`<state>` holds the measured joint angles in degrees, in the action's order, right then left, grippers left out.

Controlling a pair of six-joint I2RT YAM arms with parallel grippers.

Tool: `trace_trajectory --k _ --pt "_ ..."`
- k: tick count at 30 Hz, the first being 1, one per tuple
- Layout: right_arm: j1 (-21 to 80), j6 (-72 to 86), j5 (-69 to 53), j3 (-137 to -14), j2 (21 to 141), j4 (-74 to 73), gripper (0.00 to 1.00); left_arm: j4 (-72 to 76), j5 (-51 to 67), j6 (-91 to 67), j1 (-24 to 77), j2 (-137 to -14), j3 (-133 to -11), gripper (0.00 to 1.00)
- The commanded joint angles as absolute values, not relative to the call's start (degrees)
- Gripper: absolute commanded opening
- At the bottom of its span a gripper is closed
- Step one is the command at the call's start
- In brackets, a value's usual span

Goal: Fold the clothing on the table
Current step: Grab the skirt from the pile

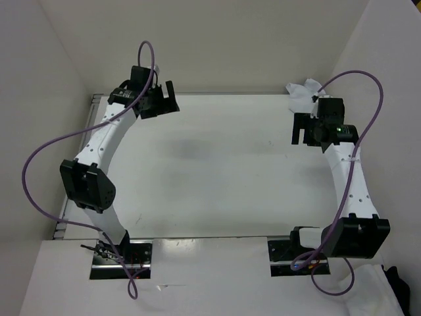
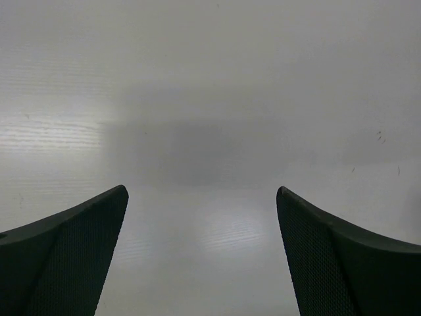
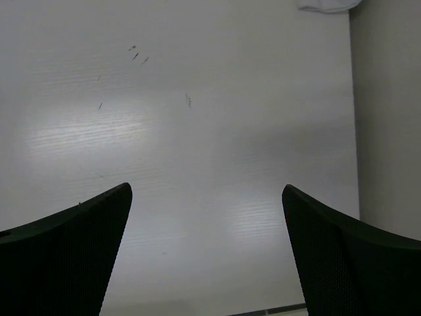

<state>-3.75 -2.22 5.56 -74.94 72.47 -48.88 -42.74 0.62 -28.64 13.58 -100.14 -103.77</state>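
Observation:
The clothing (image 1: 304, 94) is a small crumpled white garment lying in the far right corner of the table (image 1: 217, 171); its edge shows at the top of the right wrist view as the clothing (image 3: 327, 5). My right gripper (image 1: 299, 130) hovers just in front of it, open, apart from the cloth. In its own view the right gripper (image 3: 207, 189) has only bare tabletop between the fingers. My left gripper (image 1: 164, 100) is at the far left corner, open and holding nothing. Its own view shows the left gripper (image 2: 202, 189) over bare tabletop.
White walls (image 1: 39, 79) close in the table on the left, back and right. A white cloth bundle (image 1: 371, 289) with a dark object (image 1: 396, 283) lies off the table at the near right. Purple cables (image 1: 39, 158) loop from both arms.

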Motion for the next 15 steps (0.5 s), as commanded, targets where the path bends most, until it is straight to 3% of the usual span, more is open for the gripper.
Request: trace_trajectory --k 1,3,7,15 --pt "-4.66 0.35 10.28 -78.31 70.85 -47.37 0.99 -41.04 -0.51 -29.79 14.4 -105.55 -107.74 1.0" --pt "-4.66 -1.39 11.51 -77.61 70.84 -45.71 0.99 -42.88 -2.96 -17.79 18.08 -110.98 -112.12 1.0" --pt "-5.27 -5.7 15.9 -71.3 69.62 -35.97 0.99 -45.53 -8.09 -15.4 20.91 -116.54 -117.15 1.0" --pt "-5.88 -3.43 16.62 -67.84 77.07 -23.64 0.99 -38.58 -17.58 -13.01 23.38 -111.19 -110.41 1.0"
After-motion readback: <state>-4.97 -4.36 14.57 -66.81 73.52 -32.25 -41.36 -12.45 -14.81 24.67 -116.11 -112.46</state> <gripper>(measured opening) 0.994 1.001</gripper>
